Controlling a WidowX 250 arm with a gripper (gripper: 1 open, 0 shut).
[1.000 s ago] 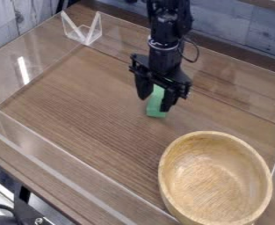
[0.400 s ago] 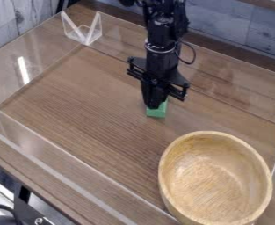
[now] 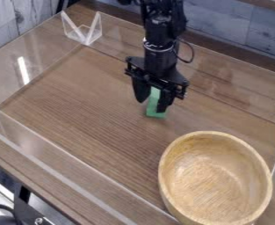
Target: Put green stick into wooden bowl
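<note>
Tabletop (image 3: 69,105) first: it is brown wood with low clear walls around it. A big wooden bowl (image 3: 216,182) sits at the near right corner. It is round, light tan, and has nothing in it. A small clear stand (image 3: 81,28) sits far back on the left.

The black arm comes down from the top, and its gripper (image 3: 158,96) points straight down at the middle of the tabletop. The green stick (image 3: 160,102) is right there, between the two fingers, with its lower end on the wood. The stick is well apart from the bowl, up and to the left of it.

The fingers stand partly apart, one on each side of the stick. I cannot tell if they are pressing on it or just sitting beside it.

So this looks like the grabbing step. The stick is not in the bowl yet. Next, the gripper needs to squeeze the stick tight, lift it off the wood, carry it over the thick rim, and let it go inside. If the squeeze is weak, the stick may slip out or tip over.
</note>
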